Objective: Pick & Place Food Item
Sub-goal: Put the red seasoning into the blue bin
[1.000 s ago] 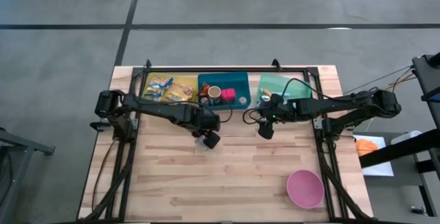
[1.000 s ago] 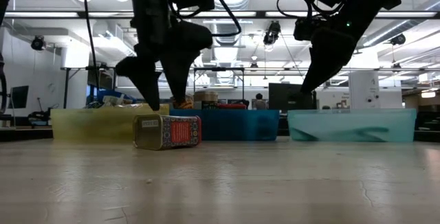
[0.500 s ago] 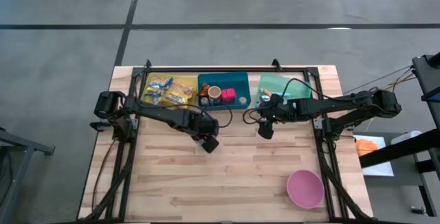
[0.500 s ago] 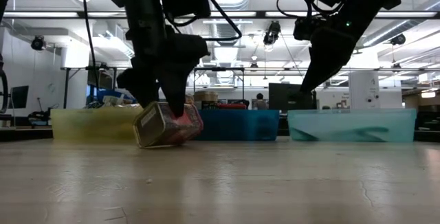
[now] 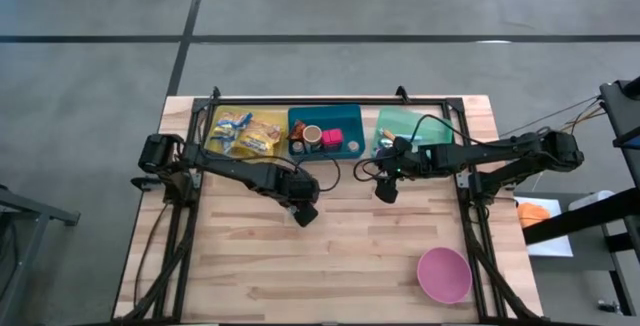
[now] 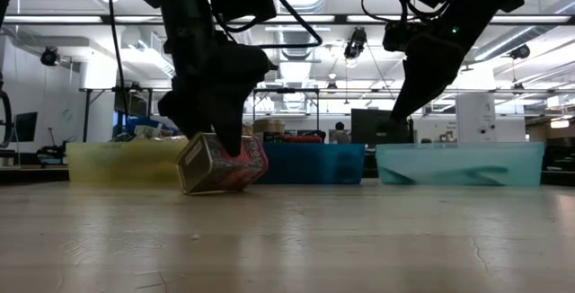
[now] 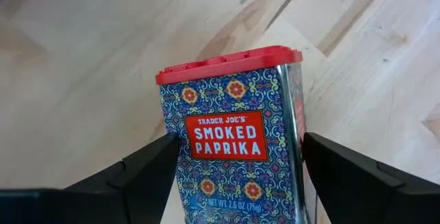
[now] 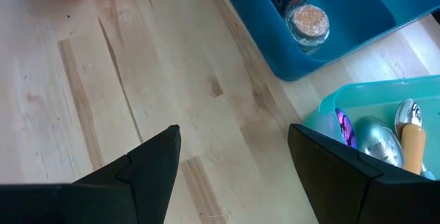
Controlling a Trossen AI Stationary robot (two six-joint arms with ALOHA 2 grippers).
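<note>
While the right gripper (image 5: 385, 192) hangs with jaws open before the bins at the desk's far edge, the left gripper (image 5: 303, 209) clamps the tilted paprika tin (image 7: 237, 138) mid-desk.

A robotics lab: behind the wooden table (image 6: 287, 239) stand equipment racks (image 6: 117, 104), monitors (image 6: 373, 124) and ceiling strip lights (image 6: 296, 37).

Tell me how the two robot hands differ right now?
The left hand is down at the table with the smoked paprika tin tilted between its fingers; the right hand hangs above the table, empty. The left is mid-table; the right is nearer the bins. Both have dark fingers spread apart.
</note>
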